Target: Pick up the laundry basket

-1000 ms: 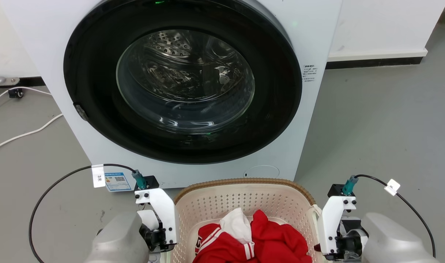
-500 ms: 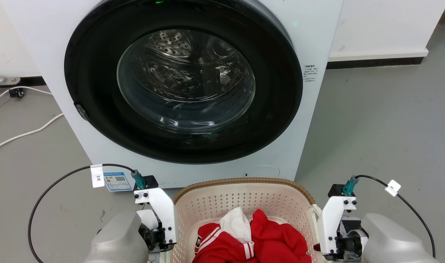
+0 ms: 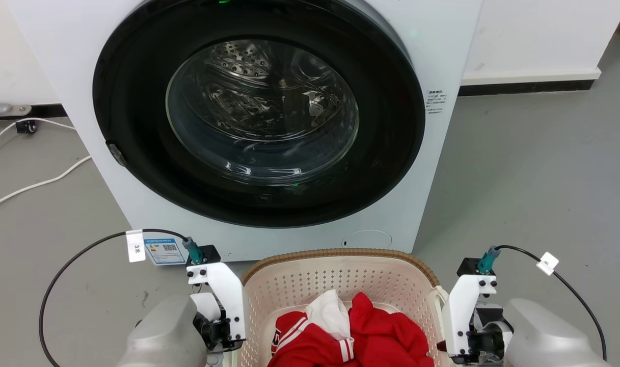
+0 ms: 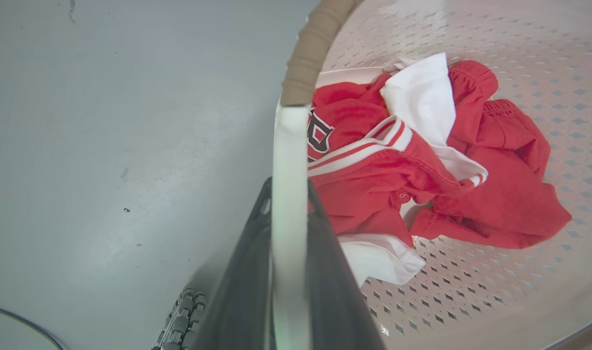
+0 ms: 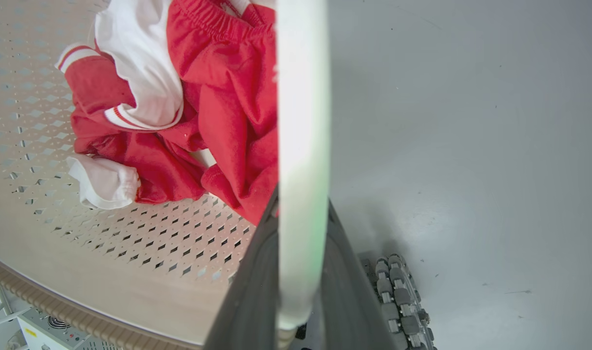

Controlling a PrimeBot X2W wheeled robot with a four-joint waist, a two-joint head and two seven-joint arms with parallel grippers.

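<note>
Looking down, you see the laundry basket (image 3: 340,253) near you, just before the washing machine (image 3: 445,46), red and white clothes (image 3: 376,334) inside. Your left claw (image 4: 289,187) is clamped on its left handle (image 4: 288,146), your right claw (image 5: 303,199) on its right handle (image 5: 303,97).

The right gripper (image 5: 301,199) is clamping its 2 dark fingers (image 5: 249,291) on the white handle (image 5: 303,121) of the laundry basket (image 5: 106,272). Red and white clothes (image 5: 227,97) are lying on its perforated bottom at left. Grey floor (image 5: 471,146) and a roller wheel (image 5: 398,296) are showing at right.
</note>
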